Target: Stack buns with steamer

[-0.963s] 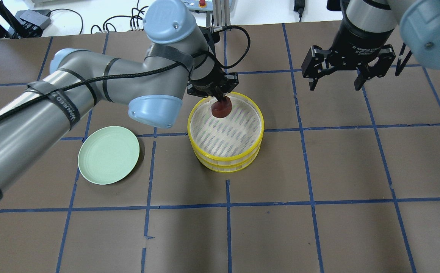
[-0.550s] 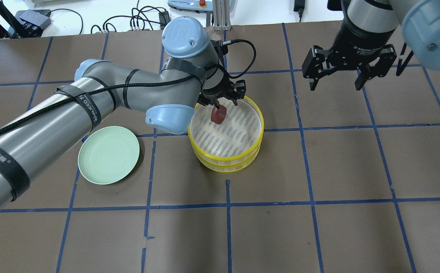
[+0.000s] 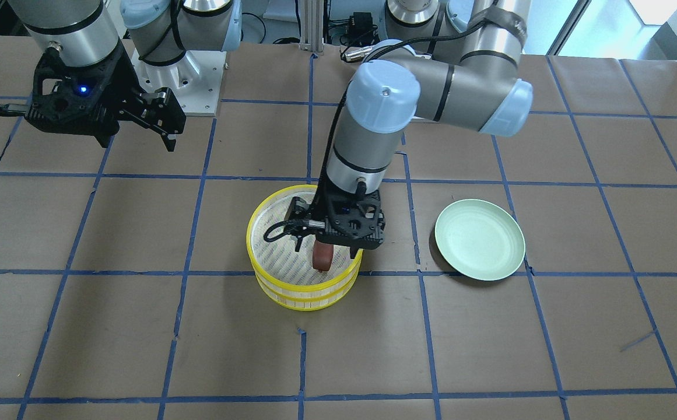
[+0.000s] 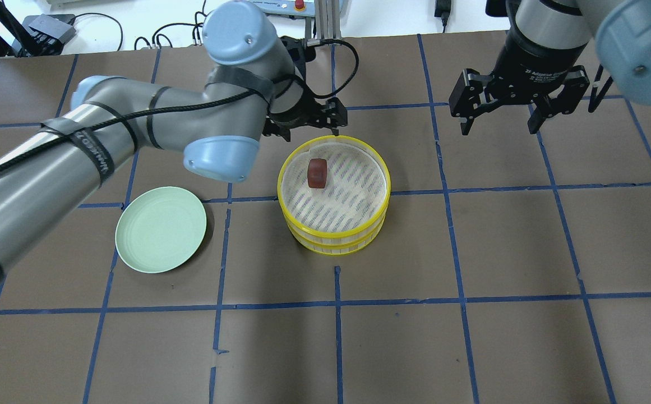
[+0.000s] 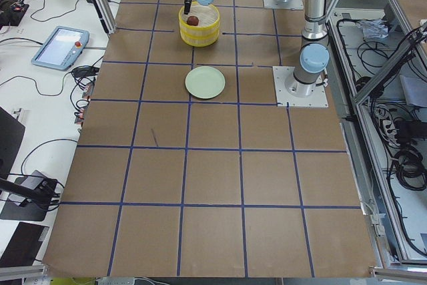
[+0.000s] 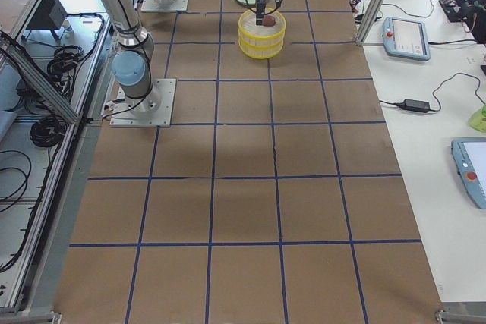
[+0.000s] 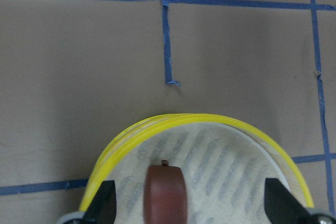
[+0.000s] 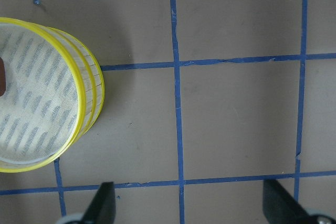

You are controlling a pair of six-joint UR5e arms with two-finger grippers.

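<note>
Left arm (image 4: 78, 151) and right arm (image 4: 549, 25): silver-grey tubes, pale blue joint caps, black left tool (image 7: 189, 184) and right tool (image 4: 498, 131). A black cable (image 4: 190, 105) is strapped along the left.

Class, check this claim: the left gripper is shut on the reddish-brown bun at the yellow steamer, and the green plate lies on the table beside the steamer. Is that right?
Not quite. The left gripper is open, and the reddish-brown bun sits free inside the steamer, as the overhead and left wrist views show. The green plate does lie beside the steamer.
</note>
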